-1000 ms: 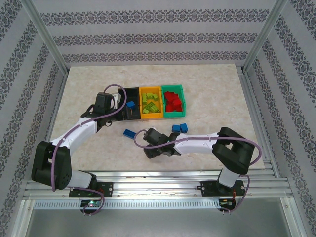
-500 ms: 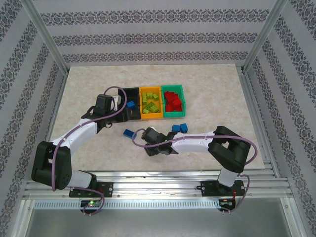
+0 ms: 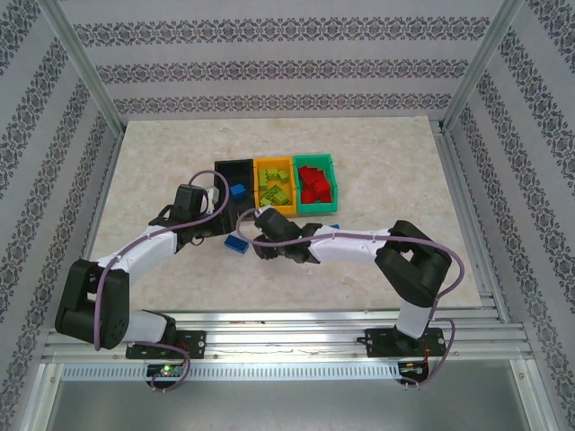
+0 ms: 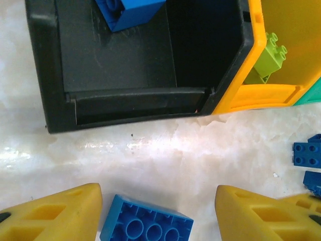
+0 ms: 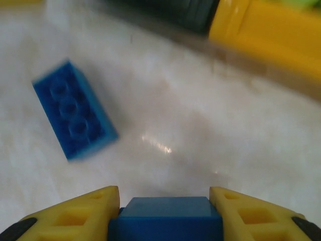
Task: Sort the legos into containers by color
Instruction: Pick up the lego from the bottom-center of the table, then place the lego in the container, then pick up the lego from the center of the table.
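Three bins stand in a row: black bin (image 3: 225, 168), orange-yellow bin (image 3: 274, 209) holding lime bricks, green bin (image 3: 316, 207) holding red bricks. One blue brick (image 4: 128, 10) lies in the black bin (image 4: 55, 75). My left gripper (image 3: 218, 232) is open in front of that bin. A blue brick (image 4: 148, 226) lies upside down on the table between its fingers, close to the left finger (image 4: 65, 211). My right gripper (image 3: 259, 223) is shut on a blue brick (image 5: 165, 218), held low over the table just short of the bins.
Two more blue bricks (image 4: 308, 153) lie on the marble to the right, partly behind the right arm (image 3: 359, 242). The lime bricks lie spread about the orange-yellow bin. Open tabletop lies left of and behind the bins.
My right gripper has carried its blue brick up and left towards the bins. The left gripper has drawn back from over the black bin and now straddles the loose blue brick.
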`<state>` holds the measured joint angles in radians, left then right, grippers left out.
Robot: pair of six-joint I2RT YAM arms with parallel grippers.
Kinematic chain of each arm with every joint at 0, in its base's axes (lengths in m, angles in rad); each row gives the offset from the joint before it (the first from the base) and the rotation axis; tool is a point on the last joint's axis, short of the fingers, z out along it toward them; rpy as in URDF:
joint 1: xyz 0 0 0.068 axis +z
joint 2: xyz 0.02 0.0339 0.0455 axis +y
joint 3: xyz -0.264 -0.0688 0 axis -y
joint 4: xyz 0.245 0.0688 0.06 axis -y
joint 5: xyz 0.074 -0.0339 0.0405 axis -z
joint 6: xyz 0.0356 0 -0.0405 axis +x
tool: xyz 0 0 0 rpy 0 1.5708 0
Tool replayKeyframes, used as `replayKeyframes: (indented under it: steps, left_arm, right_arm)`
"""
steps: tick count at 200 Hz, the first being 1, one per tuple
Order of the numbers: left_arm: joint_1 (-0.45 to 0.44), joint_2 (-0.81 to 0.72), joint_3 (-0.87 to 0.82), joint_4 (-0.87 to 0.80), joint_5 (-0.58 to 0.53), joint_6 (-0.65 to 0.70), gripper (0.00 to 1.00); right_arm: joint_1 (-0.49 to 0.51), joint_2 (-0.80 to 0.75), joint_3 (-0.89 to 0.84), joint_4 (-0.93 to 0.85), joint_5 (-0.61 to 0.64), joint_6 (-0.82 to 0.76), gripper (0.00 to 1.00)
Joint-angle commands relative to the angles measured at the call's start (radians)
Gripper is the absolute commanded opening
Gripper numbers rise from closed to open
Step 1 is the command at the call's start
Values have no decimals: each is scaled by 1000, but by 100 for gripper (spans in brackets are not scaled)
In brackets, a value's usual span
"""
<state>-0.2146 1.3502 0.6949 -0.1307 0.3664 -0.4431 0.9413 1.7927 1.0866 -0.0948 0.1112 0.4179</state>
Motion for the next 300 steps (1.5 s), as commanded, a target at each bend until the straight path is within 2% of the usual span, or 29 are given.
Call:
replayKeyframes:
  steps: [1, 28, 92, 127, 152, 204, 232, 300]
  left_arm:
    - [3, -35, -31, 9, 11, -19, 61]
    - [5, -46, -58, -5, 18, -27, 61]
    - [4, -63, -109, -29, 62, -42, 61]
    - [4, -54, -116, -28, 110, -46, 62]
    - [3, -30, -114, -19, 136, -49, 62]
    - [0, 28, -67, -52, 161, -23, 64]
    - [-4, 30, -33, -99, 148, 7, 64]
    - [-31, 54, 109, -374, -26, 114, 65]
  right_arm:
    - [-52, 25, 86, 68, -39, -44, 42]
    - [-116, 75, 209, 78, -72, -51, 43]
    - [-224, 314, 632, -21, -216, -14, 46]
    - [-272, 382, 721, -16, -323, 65, 58]
    - [-273, 363, 691, 5, -343, 66, 65]
    - [-272, 237, 488, 78, -332, 62, 65]
    - [-268, 143, 351, 93, -286, 36, 65]
    - [-257, -28, 65, 157, -162, 22, 66]
